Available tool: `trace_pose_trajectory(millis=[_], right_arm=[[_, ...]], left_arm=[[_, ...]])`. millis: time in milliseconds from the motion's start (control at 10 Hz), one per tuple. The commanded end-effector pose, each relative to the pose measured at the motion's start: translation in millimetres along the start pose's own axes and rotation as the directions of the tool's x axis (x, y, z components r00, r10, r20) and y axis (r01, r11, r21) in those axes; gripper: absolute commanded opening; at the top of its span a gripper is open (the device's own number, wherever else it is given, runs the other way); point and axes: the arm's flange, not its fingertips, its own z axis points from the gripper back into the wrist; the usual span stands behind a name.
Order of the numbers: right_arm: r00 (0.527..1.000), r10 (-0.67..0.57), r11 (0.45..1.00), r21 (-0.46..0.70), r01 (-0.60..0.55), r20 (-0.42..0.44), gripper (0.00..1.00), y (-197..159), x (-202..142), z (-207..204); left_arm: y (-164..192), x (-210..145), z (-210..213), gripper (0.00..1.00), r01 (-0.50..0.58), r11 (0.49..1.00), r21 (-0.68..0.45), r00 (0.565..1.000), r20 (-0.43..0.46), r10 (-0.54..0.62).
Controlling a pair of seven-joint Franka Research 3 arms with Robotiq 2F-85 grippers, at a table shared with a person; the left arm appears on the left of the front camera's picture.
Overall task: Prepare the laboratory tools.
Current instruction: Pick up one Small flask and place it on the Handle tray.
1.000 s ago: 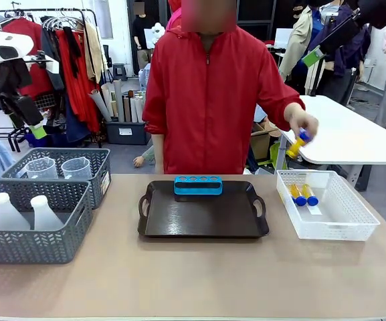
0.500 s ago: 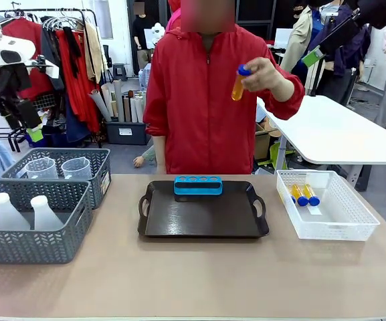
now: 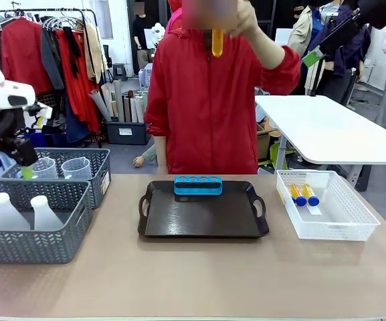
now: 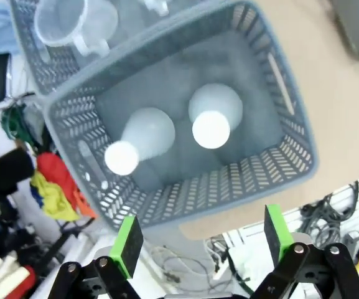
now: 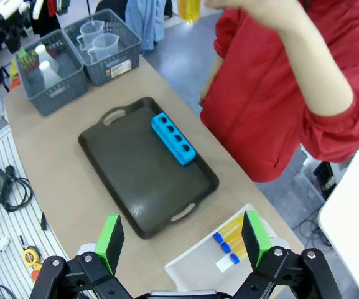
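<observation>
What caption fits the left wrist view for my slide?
Open left gripper hovers above two white conical flasks standing in a grey basket.

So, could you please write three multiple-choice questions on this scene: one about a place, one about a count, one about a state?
1. Where does the blue rack stand?
A. on the dark tray
B. under the tray
C. beside the tray
2. How many flasks stand in the near grey basket?
A. one
B. two
C. four
3. How is the left end effector?
A. shut on a flask
B. open, holding nothing
C. shut, holding nothing
Answers: 1 A, it sits at the tray's far edge. 2 B, two white tops show. 3 B, its green pads stand wide apart.
</observation>
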Motion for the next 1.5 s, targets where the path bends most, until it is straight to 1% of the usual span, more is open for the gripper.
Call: trace_pose_trajectory(millis=[0,100,200,400,500,700,1000,1400], right_arm=[[1.0,0.004,1.0,0.0,-0.004,0.001,1.0,1,0,1],[1.0,0.004,1.0,0.0,-0.004,0.001,1.0,1,0,1],[1.0,0.004,1.0,0.0,-0.004,0.001,1.0,1,0,1],[1.0,0.004,1.0,0.0,-0.004,0.001,1.0,1,0,1],[1.0,0.004,1.0,0.0,-0.004,0.001,1.0,1,0,1],[1.0,0.004,1.0,0.0,-0.004,0.001,1.0,1,0,1],[1.0,0.004,1.0,0.0,-0.004,0.001,1.0,1,0,1],[1.0,0.004,1.0,0.0,-0.004,0.001,1.0,1,0,1]], left_arm=[[-7,-22,-28,1.0,-0.055,0.998,-0.011,0.998,0.02,0.055],[-6,-29,-39,1.0,-0.07,0.996,-0.054,0.997,0.006,0.071],[-6,-29,-49,1.0,-0.057,0.997,-0.053,0.998,0.039,0.059],[-13,-18,-60,1.0,-0.066,0.996,-0.053,0.997,0.047,0.069],[-11,-8,-69,1.0,-0.059,0.997,-0.042,0.996,0.058,0.061],[-19,13,-83,1.0,-0.09,0.996,-0.018,0.994,0.065,0.091],[-20,33,-95,1.0,-0.14,0.989,-0.038,0.989,0.035,0.141],[-14,27,-96,1.0,-0.212,0.976,-0.043,0.977,0.021,0.213]])
